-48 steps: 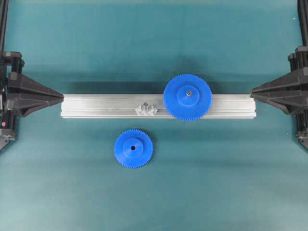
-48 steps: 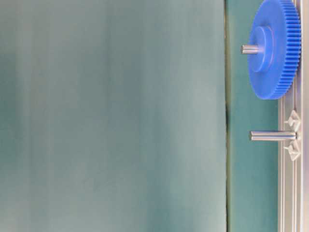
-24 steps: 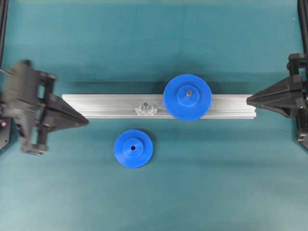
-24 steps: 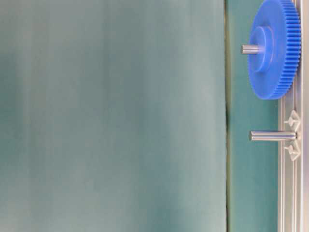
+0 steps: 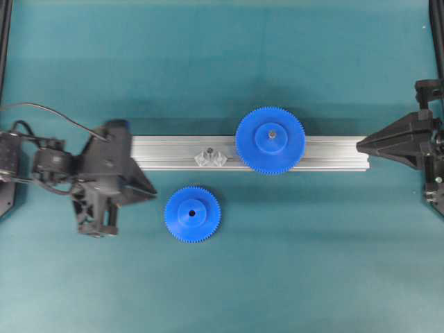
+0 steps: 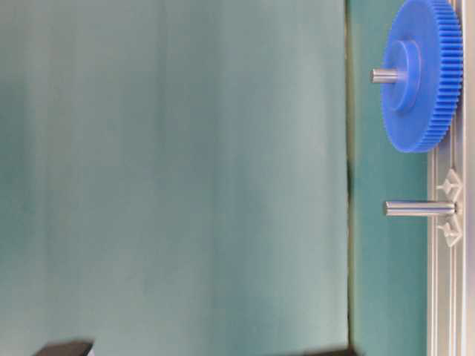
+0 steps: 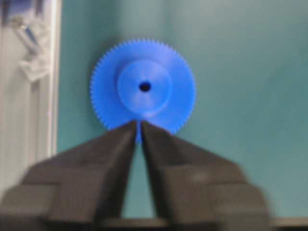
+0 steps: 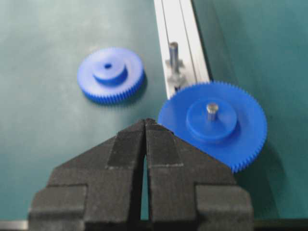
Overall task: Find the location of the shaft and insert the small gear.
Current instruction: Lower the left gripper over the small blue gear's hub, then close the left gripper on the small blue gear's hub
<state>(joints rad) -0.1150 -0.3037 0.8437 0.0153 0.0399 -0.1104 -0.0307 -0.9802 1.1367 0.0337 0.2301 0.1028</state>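
- The small gear (image 5: 192,214) lies flat on the teal table (image 5: 291,277), hub up, dark centre hole showing, just on the near side of the aluminium rail (image 5: 319,153) and apart from it.
- The shaft (image 5: 207,150) stands upright from its silver mount on the rail, bare, just left of the large gear (image 5: 270,140); in the table-level view the shaft (image 6: 419,208) carries nothing.
- The large gear sits on its own pin on the rail, right of the shaft.
- The left gripper (image 5: 151,195) hangs just left of the small gear, tips pointing at it; in its wrist view the fingertips (image 7: 127,132) show only a narrow slit between them, nothing clamped, with the gear's rim just beyond.
- The right gripper (image 5: 360,145) sits at the rail's right end, fingers together and holding nothing.
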